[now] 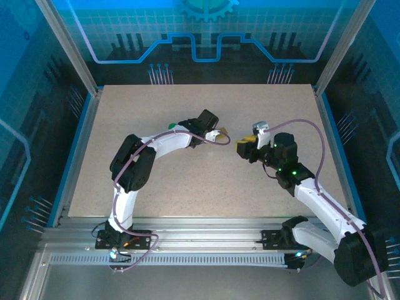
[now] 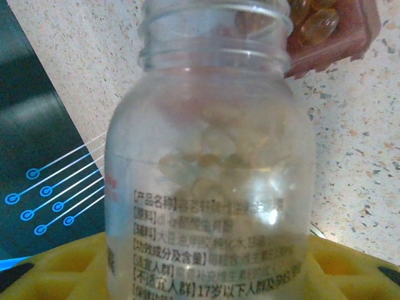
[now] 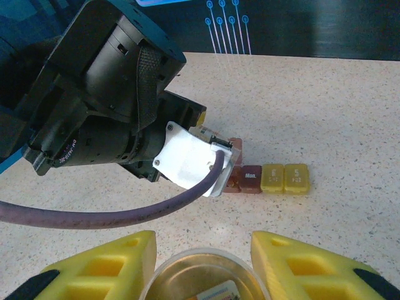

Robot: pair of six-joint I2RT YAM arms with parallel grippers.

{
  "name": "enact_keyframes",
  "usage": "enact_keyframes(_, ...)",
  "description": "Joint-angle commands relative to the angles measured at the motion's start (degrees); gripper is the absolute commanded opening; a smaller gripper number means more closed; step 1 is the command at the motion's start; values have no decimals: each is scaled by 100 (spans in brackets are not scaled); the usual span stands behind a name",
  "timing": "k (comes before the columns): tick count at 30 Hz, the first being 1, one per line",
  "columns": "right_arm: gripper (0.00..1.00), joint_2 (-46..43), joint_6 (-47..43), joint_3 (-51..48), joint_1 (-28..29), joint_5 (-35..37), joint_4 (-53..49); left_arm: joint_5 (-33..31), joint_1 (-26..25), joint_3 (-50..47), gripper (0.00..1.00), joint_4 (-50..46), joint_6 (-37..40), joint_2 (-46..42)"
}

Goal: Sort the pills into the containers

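Blue circuit-print panels ring a speckled beige tabletop [image 1: 156, 100]; both arms reach in from near edge and meet abt mid-tabletop.

L hand [image 2: 206, 269]: yellow fingers [image 2: 56, 269] pinch a clear bottle [image 2: 209, 125] from both sides. No cap on it, and it's tipped w/ mouth toward a red box [image 2: 340, 37] just past the rim. Bottle has printed label low down & pale pills [image 2: 212, 156] bunched inside. Red box is open, w/ amber capsules [image 2: 319, 22] in it. Can't tell if mouth touches the box.

R hand [image 3: 203, 242]: yellow fingers [image 3: 294, 262] sit tight on either side of a round clear jar [image 3: 200, 275], open top facing wrist cam; looks pinched on it. Jar contents unclear, bit of orange label near btm.

From R wrist cam, L arm's black wrist [image 3: 94, 106] w/ purple cable [image 3: 94, 215] blocks most of the red box. Beside it, in one row running toward the right edge:
- dark red Mon. box [image 3: 251, 180], lid shut, touching the red piece next to it
- 2 yellow boxes [image 3: 284, 178], lids shut, side by side, touching; one marked 5, other print too small to read

Row lies flat on tabletop just ahead of R hand, well off all edges.

Top cam: the two hands are close, tips facing each other, not touching. Small green thing [image 1: 172, 125] peeks out behind L arm; can't tell what.
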Motion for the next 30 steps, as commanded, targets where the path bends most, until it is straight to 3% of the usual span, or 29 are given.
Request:
enact_keyframes(1,11,20,59,-47,-101,-115,130,84,21,-100,0,-128,-162,-213)
enact_keyframes(12,11,7,52,-32,-101,-104,104,-110,-1,-125,0,-127,107,115)
enact_keyframes(21,11,-6,59,-37,-108,-103,95,-575,-37,-150,0,305,822,324)
enact_keyframes(30,11,-15,59,-30,-112,-105,95,-512,-92,-177,0,397,737,207)
